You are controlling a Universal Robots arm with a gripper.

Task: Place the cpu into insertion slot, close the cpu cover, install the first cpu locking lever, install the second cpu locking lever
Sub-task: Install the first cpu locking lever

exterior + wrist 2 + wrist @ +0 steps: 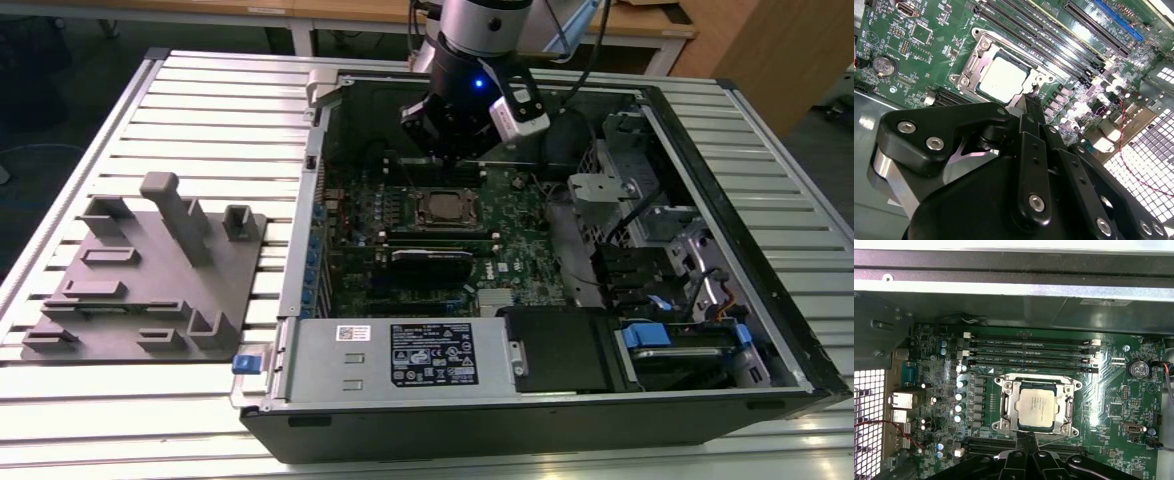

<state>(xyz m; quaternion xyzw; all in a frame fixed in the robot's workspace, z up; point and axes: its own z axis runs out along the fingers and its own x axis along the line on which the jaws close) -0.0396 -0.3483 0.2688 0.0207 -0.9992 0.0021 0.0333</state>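
Note:
The cpu, a pale silver square chip, lies in the insertion slot on the green board inside the open computer case. The cpu cover, a silver frame with a cut-out centre, lies flat around the chip; both wrist views show the cpu and its cover. My gripper hangs just above the socket's edge with its thin black fingers pressed together, holding nothing. A thin metal lever runs along that edge beside the tips. In the exterior view the gripper sits over the board's far side.
Long black memory slots run beside the socket. The case walls, a drive cage and a power supply ring the board. A grey fixture plate with upright blocks lies at the exterior view's left.

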